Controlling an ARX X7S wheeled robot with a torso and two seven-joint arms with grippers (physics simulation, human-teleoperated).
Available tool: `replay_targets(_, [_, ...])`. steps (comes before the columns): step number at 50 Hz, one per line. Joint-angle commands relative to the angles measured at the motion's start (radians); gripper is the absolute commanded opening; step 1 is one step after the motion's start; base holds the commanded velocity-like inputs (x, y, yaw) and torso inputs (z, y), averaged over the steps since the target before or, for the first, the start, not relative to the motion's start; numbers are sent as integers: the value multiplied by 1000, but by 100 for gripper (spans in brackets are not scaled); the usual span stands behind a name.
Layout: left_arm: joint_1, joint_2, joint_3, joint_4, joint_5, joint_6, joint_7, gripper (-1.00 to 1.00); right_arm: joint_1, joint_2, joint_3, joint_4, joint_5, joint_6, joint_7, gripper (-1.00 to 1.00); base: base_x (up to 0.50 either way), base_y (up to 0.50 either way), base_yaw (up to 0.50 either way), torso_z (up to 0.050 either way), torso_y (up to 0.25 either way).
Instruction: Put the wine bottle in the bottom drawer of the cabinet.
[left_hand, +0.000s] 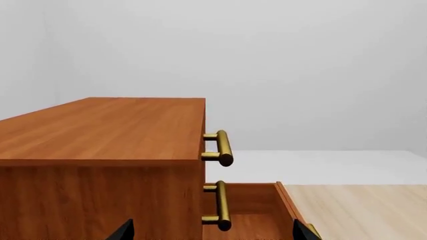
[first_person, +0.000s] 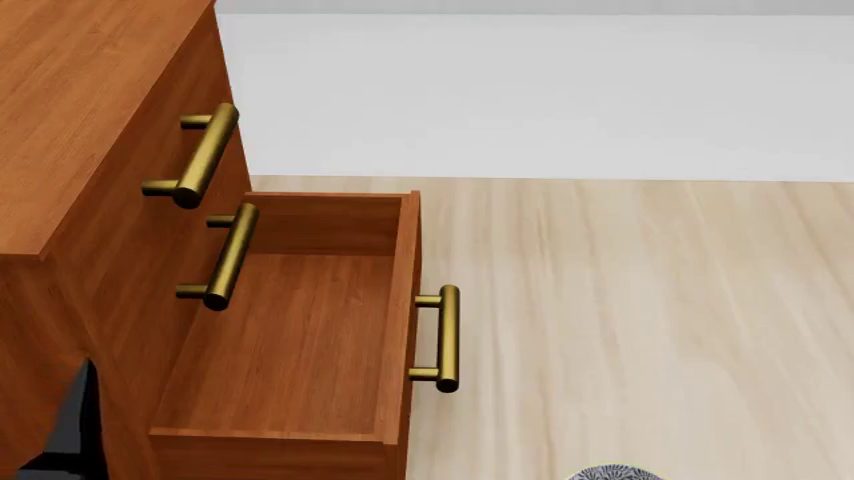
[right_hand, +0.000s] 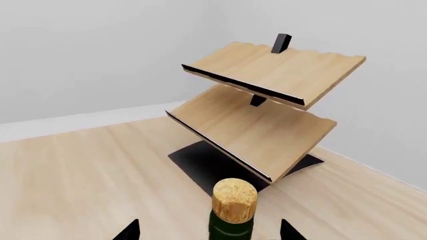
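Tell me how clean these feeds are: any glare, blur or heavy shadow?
Head view: sharp, evenly lit, soft highlights on the brass handle of the bottom drawer, no glare. Left wrist view: crisp, the cabinet flatly lit. Right wrist view: the wine bottle cork and the rack are in focus, with only faint shading beneath the shelves.

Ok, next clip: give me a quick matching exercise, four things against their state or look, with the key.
Things:
1. bottom drawer
2. wine bottle
3. rack
4. top drawer handle

States:
A. pale wood shelves, tilted, on a black base
B. pulled open, nothing inside
C. brass bar on a closed front
D. tan cork on top, seen between the right gripper fingertips

Pairs: 1-B, 2-D, 3-A, 4-C
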Motion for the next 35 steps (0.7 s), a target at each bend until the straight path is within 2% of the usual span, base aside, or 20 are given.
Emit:
replay_targets(1, [-2,3,4,-4,2,1,1,100,24,8,-10,42,-3,3,-7,100,0,0,0,0,0])
replay_targets(35, [-17,10,19,-7,-5,-8,0,100,92,21,-10,164,11,1,-31,100,0,0,0,0,0])
